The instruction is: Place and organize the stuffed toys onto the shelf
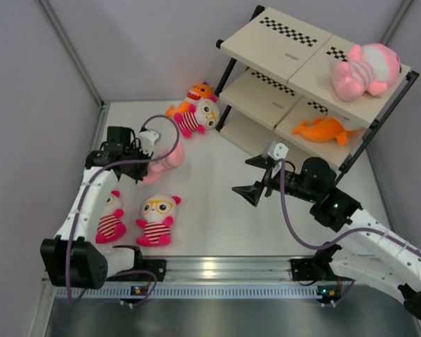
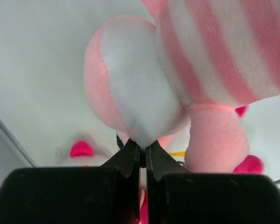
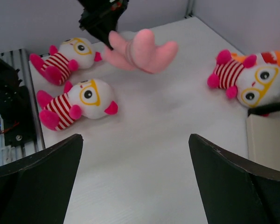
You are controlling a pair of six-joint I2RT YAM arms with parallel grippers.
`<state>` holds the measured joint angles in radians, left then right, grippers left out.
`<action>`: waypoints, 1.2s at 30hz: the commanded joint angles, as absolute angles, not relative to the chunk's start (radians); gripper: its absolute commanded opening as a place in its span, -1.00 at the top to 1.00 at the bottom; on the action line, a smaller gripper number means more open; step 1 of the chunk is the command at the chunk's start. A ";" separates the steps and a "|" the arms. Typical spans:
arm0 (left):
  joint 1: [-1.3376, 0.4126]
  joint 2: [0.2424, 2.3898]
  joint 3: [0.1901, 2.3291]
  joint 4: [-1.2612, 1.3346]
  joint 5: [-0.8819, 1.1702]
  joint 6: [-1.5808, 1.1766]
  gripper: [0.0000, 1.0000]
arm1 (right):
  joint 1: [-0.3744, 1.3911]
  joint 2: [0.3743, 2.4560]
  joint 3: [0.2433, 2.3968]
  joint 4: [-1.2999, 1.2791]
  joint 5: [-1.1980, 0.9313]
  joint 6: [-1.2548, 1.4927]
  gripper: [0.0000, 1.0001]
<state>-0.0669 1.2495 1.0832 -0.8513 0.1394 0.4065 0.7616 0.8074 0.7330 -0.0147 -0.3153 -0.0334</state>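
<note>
One pink striped toy (image 2: 186, 65) in the grip

The left wrist view shows what the top view hides: the left fingers (image 2: 128, 158) are pinched together on a fold of its white fabric. In the top view the toy is left of centre, over the bench (image 1: 217, 210), well apart from the shelf (image 1: 281, 42). The right fingers (image 3: 37, 179) are spread wide, holding nothing

The left arm (image 1: 84, 203) rises from its near-left base and reaches toward the far side. Its wrist is bent so that the left gripper (image 2: 141, 150) points right, jaws pinched tight on a fold of the pink striped plush (image 2: 144, 93). The right arm (image 1: 365, 232) folds back from the near right, forearm aimed left. The right gripper (image 1: 251, 175) hangs mid-scene, its fingers (image 3: 42, 182) spread wide apart.
</note>
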 commanded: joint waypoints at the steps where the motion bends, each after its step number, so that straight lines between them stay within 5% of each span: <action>1: -0.075 1.109 1.189 -0.900 0.455 0.509 1.00 | 0.753 0.886 0.876 0.031 -0.575 -0.188 -0.92; 6: -0.095 1.038 1.258 -1.006 0.718 0.592 1.00 | 0.753 1.035 1.083 0.003 -0.768 -0.301 -0.84; 16: -0.141 1.042 1.282 -1.043 0.755 0.597 1.00 | 0.819 1.284 1.429 -0.340 -0.781 -0.544 -0.90; 25: -0.155 1.049 1.296 -1.042 0.749 0.583 1.00 | 0.913 1.410 1.503 -0.479 -0.534 -0.657 -0.83; 28: -0.158 1.061 1.305 -1.042 0.749 0.578 1.00 | 0.923 1.445 1.511 -0.479 -0.528 -0.649 -0.38; 29: -0.158 1.066 1.321 -1.042 0.749 0.577 1.00 | 0.926 1.448 1.514 -0.477 -0.494 -0.622 0.19; 32: -0.158 1.075 1.336 -1.042 0.736 0.574 1.00 | 0.936 1.434 1.481 -0.439 -0.462 -0.566 1.00; 33: -0.158 1.080 1.338 -1.042 0.710 0.572 1.00 | 0.934 1.392 1.461 -0.407 -0.459 -0.555 1.00; 34: -0.158 1.083 1.339 -1.042 0.686 0.571 0.78 | 0.934 1.362 1.439 -0.343 -0.450 -0.548 1.00; 36: -0.158 1.095 1.353 -1.040 0.623 0.530 -0.23 | 0.936 1.283 1.399 -0.278 -0.373 -0.523 1.00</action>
